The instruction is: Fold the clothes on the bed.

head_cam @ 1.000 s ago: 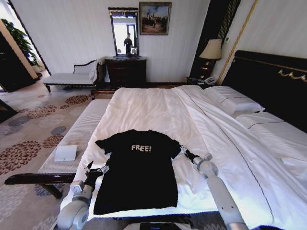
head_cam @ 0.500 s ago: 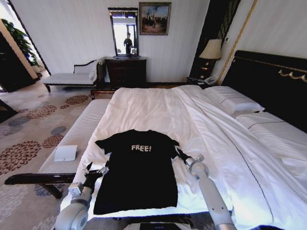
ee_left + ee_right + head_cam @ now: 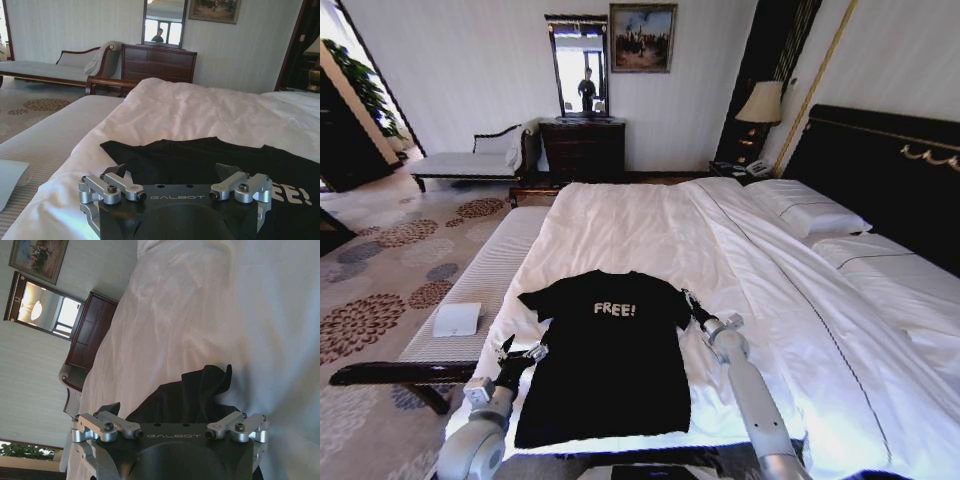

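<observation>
One black cotton T-shirt (image 3: 605, 350) lies flat, chest lettering up, on the smooth white duvet of the bed (image 3: 650, 230). My left hand (image 3: 512, 352) sits at its left edge, my right hand (image 3: 689, 304) at the rumpled right sleeve; both are fully open.

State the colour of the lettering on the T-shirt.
White: the "FREE!" lettering stands out on the black T-shirt, best seen in the head view.
</observation>
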